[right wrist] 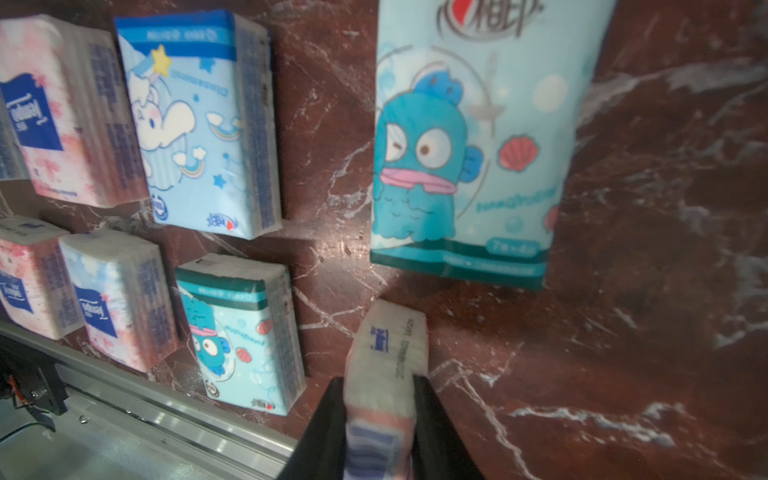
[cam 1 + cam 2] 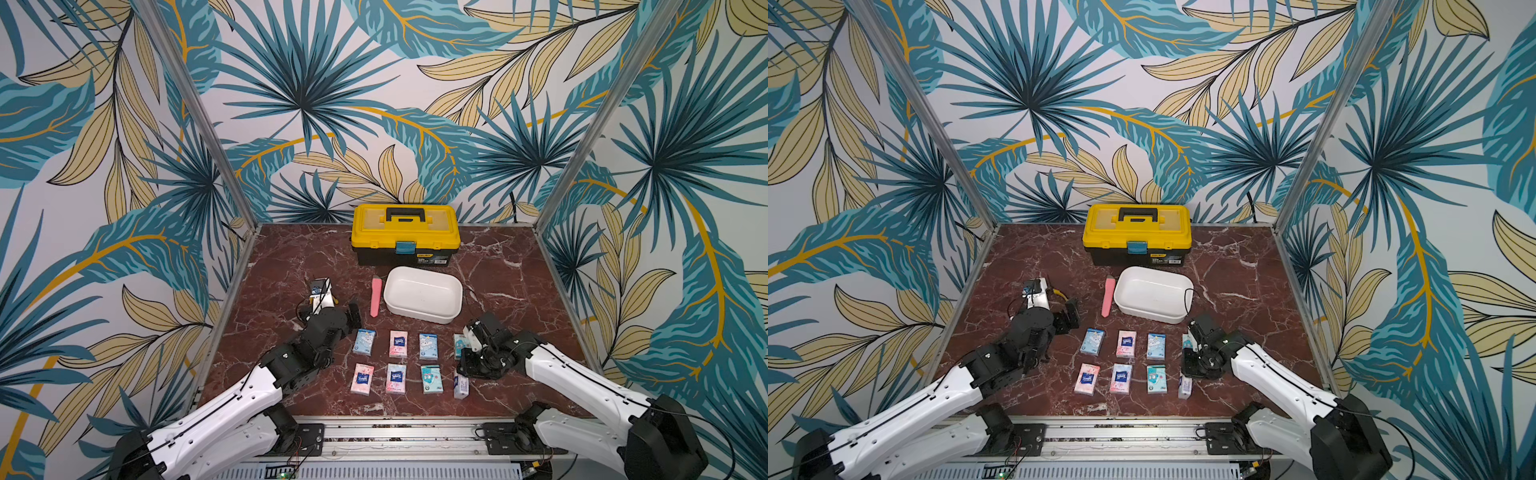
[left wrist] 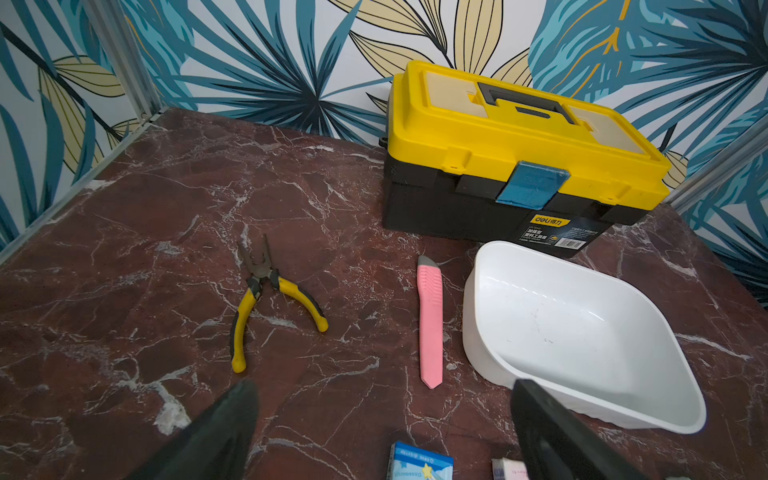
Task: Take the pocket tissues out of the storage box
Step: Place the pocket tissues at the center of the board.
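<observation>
**Top views.** The left arm [image 2: 249, 395] reaches from the near-left corner, its wrist raised and its jaws aimed at the far wall, left of the pocket tissues [image 2: 398, 344]. The right arm [image 2: 582, 374] comes in from the near-right corner, its wrist bent downward over the right end of the rows. Six packs lie flat on the tabletop [image 2: 519, 291] in two rows of three. A seventh is partly covered by the right wrist. The eighth pack [image 2: 461, 387] stands on edge below that wrist. All are outside the storage box [image 2: 419, 291], which sits behind them, between the pink utility knife [image 2: 376, 297] and the tabletop's right side, just in front of the toolbox [image 2: 405, 232].

**Left wrist view.** The left jaws are spread wide, with nothing between them. Pliers [image 3: 266, 299] lie here, largely hidden by the wrist in the top views.

**Right wrist view.** The right jaws are clamped on the broad faces of the eighth pack. Contact with the tabletop cannot be determined.
</observation>
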Robot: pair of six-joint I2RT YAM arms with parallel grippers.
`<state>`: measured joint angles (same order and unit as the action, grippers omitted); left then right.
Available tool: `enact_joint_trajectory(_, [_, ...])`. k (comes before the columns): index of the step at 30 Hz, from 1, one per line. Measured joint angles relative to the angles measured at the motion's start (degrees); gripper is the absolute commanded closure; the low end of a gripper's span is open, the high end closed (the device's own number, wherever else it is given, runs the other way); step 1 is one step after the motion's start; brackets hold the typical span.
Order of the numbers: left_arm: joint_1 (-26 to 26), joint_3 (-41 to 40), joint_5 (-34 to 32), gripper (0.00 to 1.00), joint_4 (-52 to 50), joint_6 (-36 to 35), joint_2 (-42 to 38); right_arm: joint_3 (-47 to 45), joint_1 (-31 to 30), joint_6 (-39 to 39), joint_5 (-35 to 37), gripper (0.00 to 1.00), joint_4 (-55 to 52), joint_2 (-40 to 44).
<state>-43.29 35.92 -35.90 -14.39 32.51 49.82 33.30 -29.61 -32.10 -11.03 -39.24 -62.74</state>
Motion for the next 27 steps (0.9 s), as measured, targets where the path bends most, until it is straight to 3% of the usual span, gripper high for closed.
enact_joint_trajectory(16, [0.0, 1.86, 0.85, 0.0, 0.04, 0.09, 1.97, -1.97, 2.4, -2.8, 3.98, 0.39, -1.22, 2.75])
enact_joint_trajectory(21, [0.0, 1.86, 1.18, 0.0, 0.02, 0.09, 2.99, -0.52, 2.49, -3.69, 3.28, 0.41, -5.33, 5.07])
enact_joint_trajectory(27, [0.0, 1.86, 1.18, 0.0, 0.04, 0.09, 3.15, 2.54, 2.51, -4.76, 1.14, 0.5, -10.97, 7.67])
